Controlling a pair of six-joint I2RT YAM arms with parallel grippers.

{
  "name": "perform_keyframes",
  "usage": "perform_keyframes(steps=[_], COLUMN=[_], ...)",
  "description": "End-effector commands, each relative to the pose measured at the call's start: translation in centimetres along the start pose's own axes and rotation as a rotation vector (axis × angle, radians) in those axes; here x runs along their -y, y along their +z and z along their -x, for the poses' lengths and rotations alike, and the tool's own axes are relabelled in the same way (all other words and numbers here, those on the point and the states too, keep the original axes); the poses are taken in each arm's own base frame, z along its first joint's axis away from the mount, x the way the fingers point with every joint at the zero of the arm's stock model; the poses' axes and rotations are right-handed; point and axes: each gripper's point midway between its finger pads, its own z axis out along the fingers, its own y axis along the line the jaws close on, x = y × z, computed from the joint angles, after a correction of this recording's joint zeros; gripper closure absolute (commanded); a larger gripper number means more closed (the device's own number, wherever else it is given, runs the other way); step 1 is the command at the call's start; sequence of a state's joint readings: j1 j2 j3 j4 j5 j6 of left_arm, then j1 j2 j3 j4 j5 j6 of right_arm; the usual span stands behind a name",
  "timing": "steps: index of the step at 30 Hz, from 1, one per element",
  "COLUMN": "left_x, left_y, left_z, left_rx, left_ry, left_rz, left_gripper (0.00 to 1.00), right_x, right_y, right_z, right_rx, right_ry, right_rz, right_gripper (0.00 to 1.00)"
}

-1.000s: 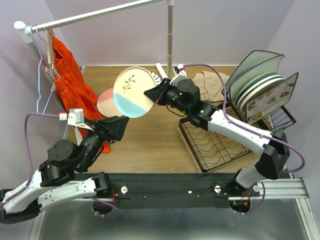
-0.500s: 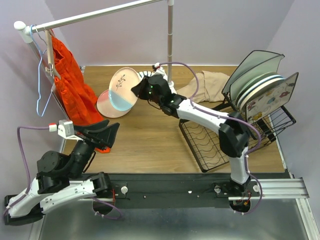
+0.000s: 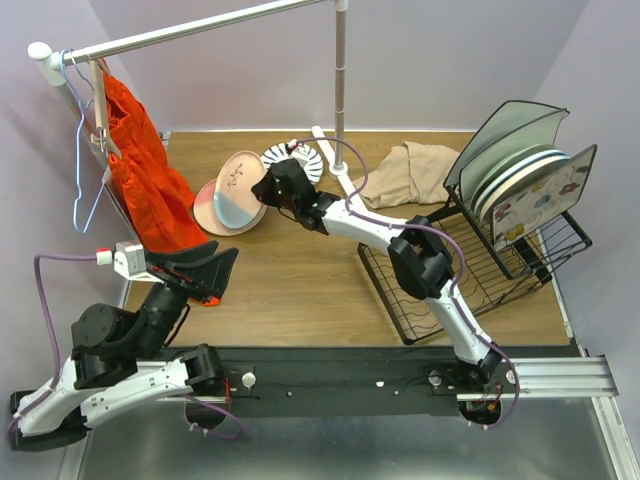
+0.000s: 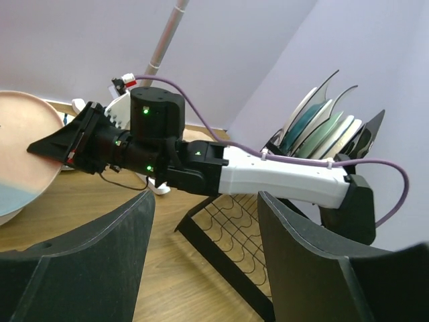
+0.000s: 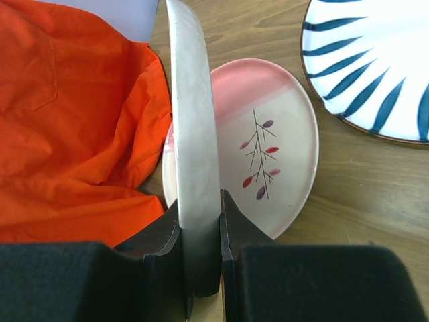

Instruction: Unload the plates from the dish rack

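Right gripper [image 5: 199, 211]: clamped on the rim of the held plate [image 5: 193, 134], one finger on each face.
Held plate: stands on edge between the fingers, grey underside to one side. From above it tilts, pink-and-blue face up, out at the arm's full reach.
Under the hand: a pink plate [image 5: 268, 134] with a sprig lies flat on the table [image 3: 300, 280], partly beneath the held one. I cannot tell whether the rims touch.
Beside the hand, rack side: striped plate [image 5: 375, 60], flat, just clear of the pink one.
Beside the hand, other side: orange cloth [image 5: 67, 121], its hem against the pink plate's edge.
Change: a second ago the plate hung high over mid-table. It has now swung out and dropped low over the pink plate.
Left gripper [image 4: 204, 201]: jaws wide apart, empty. It has barely moved and points at the right arm from a distance.
Behind the right hand, well apart: rack [image 3: 420, 290], flat tray bare.
Racked plates [image 3: 520, 180]: several stand in the upright slots at the rack's far end.
Meaning: this plate looks nearly delivered. Likely next is laying it flat on the pink one and letting go.
Risk: released while tilted, it could slide off the pile or snag the cloth.
Progress: two plates down, one in hand, most of the load not yet out.
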State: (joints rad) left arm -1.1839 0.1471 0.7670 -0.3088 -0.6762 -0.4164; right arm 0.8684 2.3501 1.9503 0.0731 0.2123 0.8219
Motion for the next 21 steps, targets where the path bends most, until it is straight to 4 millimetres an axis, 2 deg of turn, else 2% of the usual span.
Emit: perform_keyframes(steps=[1,6,10,13,19,21], left_x=[-0.5,-1.0,-1.8,-1.8,-1.8,-1.8], left_y=[-0.8,-1.4,-1.5,-1.4,-1.2,-1.2], left_z=[0.7,1.2,1.3,1.3,1.0,1.0], left_rx=[0.026,0.049,0.053,0.051,0.041,0.040], left_ry=[-0.036,-0.062,-0.071,-0.078,-0.064,-0.063], left_rz=[-0.004,0.003,0.049,0.047,0.056,0.058], left_gripper=[0.29,0.29,0.29,0.29,0.29,0.29], right_x=[-5.8,-5.3,-3.5,-3.1,-1.7,-1.0], right_y=[0.3,1.5,3.0,3.3,3.9,4.0], right_z=[5.7,5.0,3.8,3.2,2.0,1.5], right_rx=[0.138,0.107,0.054,0.031,-0.004,-0.016], right_ry=[0.133,0.178,0.246,0.265,0.282,0.301], right_rz=[0.198,0.214,0.232,0.243,0.226,0.208], right_gripper=[0.99,0.99,0.99,0.98,0.81,0.71])
